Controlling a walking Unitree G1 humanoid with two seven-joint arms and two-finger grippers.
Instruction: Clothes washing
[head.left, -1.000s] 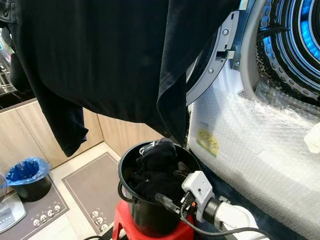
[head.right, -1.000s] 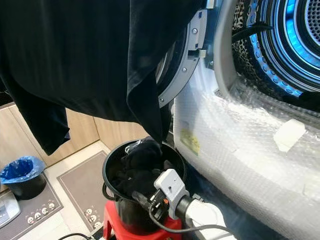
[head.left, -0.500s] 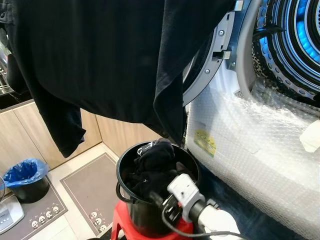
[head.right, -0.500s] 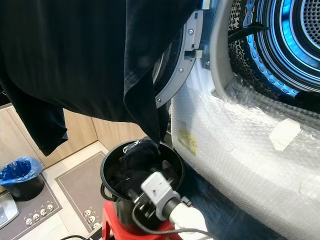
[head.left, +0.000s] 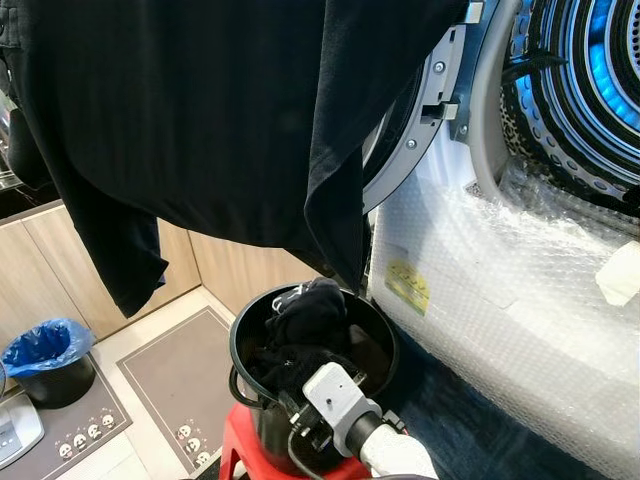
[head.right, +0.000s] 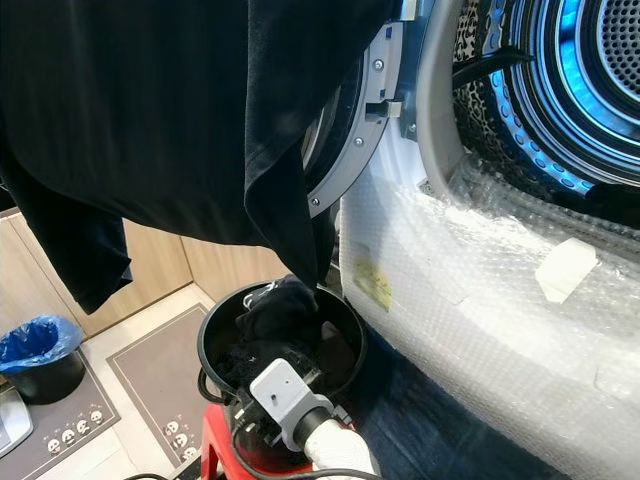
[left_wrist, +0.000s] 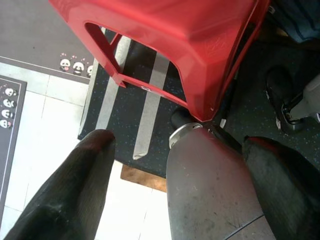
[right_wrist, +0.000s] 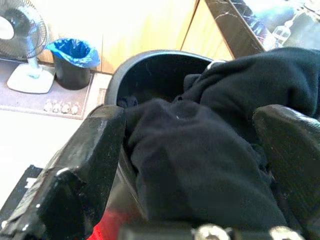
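**Right claw spread at the laundry bucket, washer door open**

Head views: a black bucket (head.left: 300, 330) on a red stool (head.right: 215, 440) holds dark clothes (head.left: 305, 325). Just beside it on the robot's right stands a washer (head.left: 520, 290) wrapped in bubble film, door open, blue-lit drum (head.right: 580, 90) visible. A large dark garment (head.left: 200, 110) hangs across the upper frame, its low corner reaching the bucket's mouth. The right arm reaches to the bucket's near rim. Blue-lined bin (head.left: 45, 350) sits on a floor mat w/ small panda prints.

Left wrist view: left gripper (left_wrist: 175, 190) hangs low beside the stool, fingers apart, holding nothing.

Right wrist view: right gripper (right_wrist: 192, 165) has its fingers wide apart either side of the clothes pile, not clamped.

Risk, as I judge it: a shallow grab could drop items short of the drum, or a pull could tip bucket off stool; hanging garment may snag.

Writing: yellow sticker (head.left: 410, 287) on washer front, text too small to read.
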